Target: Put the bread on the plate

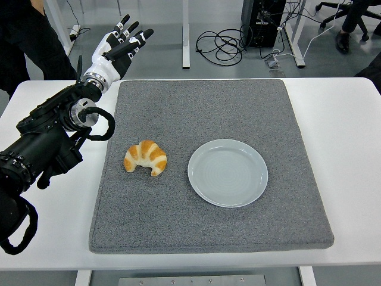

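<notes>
On the grey felt mat (238, 107) the golden curved croissant (145, 158) lies untouched just left of the empty pale blue round plate (228, 173), while the robot's left hand (114, 50) hovers far off, fingers spread, holding nothing

croissant (146, 158): on mat (208, 107), left of plate (228, 173)
plate: on mat, right of centre
mat: on table (345, 137)

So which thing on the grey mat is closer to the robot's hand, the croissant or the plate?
The golden-brown croissant. It lies on the mat's left side, nearer the raised left hand; the round pale blue plate sits further right.
</notes>
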Motion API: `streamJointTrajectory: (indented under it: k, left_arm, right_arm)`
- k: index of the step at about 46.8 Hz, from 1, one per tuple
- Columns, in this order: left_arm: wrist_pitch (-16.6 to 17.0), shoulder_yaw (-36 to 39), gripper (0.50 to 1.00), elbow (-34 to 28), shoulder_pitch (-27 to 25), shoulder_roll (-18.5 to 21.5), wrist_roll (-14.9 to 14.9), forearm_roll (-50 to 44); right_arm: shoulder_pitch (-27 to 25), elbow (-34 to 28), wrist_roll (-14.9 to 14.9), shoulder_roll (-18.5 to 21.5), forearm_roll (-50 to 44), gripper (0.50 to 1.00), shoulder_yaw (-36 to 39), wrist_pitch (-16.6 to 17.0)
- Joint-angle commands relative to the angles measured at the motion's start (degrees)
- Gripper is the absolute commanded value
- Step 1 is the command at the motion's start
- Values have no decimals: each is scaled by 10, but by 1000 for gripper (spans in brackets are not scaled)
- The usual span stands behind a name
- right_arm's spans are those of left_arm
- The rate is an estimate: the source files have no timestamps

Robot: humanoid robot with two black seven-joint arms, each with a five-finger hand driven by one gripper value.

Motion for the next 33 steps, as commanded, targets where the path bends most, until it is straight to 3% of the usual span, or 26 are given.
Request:
streamJointTrajectory:
  k: [1,8,13,20,26,33]
  left_arm:
    - [5,14,981,0,-16,0,2,0]
    - [10,40,981,-29,-28,8,5,0]
    - [17,61,981,-95,-28,53,6,1]
    - [55,118,981,-214,-29,123,6,17]
    - [89,127,981,-290,-29,162,5,94]
    - [105,127,980,-359,-28,200,6,221]
  right_arm:
    - [0,0,-1,0,0,1000,0,0]
    - [0,0,0,0,0,1000,0,0]
    - [0,0,0,0,0,1000,0,0]
    - [0,0,-1,0,0,1000,0,0]
    - [0,0,0,0,0,1000,0,0]
    - [0,0,0,0,0,1000,0,0]
